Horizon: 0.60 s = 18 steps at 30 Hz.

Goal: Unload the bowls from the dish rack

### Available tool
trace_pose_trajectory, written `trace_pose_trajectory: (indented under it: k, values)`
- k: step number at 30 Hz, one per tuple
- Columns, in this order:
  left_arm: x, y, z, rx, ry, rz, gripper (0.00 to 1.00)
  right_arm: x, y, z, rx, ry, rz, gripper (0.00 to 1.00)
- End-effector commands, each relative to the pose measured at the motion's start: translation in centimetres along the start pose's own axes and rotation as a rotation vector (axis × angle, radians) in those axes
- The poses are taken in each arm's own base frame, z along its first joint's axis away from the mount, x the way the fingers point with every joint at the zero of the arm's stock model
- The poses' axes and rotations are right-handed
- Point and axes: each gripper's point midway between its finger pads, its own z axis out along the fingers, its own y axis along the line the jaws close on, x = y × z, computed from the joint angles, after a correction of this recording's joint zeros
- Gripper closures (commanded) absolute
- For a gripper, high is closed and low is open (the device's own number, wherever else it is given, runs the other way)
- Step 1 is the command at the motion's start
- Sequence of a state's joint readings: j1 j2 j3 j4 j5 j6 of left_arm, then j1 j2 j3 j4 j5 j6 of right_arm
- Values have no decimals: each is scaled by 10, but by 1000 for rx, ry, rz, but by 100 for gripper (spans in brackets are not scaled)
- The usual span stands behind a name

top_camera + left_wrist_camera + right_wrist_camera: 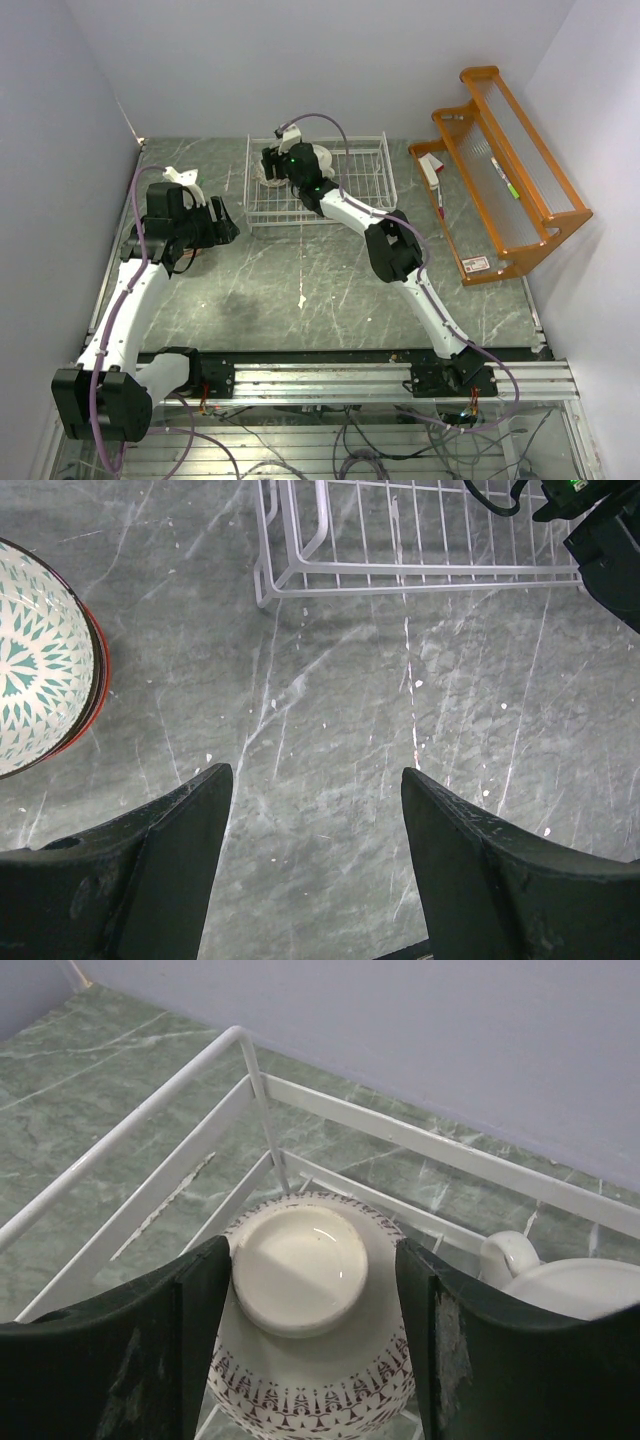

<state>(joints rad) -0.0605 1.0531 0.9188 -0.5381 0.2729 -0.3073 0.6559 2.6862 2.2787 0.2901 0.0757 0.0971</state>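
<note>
Bowls (310, 1360), three counted: patterned one upturned beside white handled bowl (580, 1285) in single dish rack (360, 170), far centre; red-rimmed bowl (40, 660) on surface (330, 700), left. Right claw (313, 1260) astride upturned bowl, fingers close against its sides; grip not determinable. Left claw (315, 775) wide, empty.

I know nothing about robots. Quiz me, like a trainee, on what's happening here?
1. True or false: the bowl between the jaws of the right arm lies upside down in the dish rack.
2. Where is the red-sided patterned bowl? A in the rack; B on the table; C on the orange shelf.
3. Fill in: the jaws of the left arm are open and hold ____.
Key: 1 true; 2 B; 3 nothing.
</note>
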Motion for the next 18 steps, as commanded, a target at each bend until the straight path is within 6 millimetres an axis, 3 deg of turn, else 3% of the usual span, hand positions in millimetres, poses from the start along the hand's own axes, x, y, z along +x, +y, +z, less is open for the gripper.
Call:
trace_pose_trajectory:
  k: [1,8,12,14,18]
  values:
    - [5,4,2,-7,15,-16,21,4,-2,2,13,-15,-2,40]
    - [5,3,2,-4,14,-15,21,6,-5,1,42,-8,-40,61]
    - [4,3,2,-3,12,-15,21,5,-2,-1,56,-9,-70,81]
    - [4,4,2,-6,14,-15,21,1,1,-3,55,-20,-73,97]
    - [3,5,1,-12,9,-13,21,-15,5,-5,43,-40,-64,100]
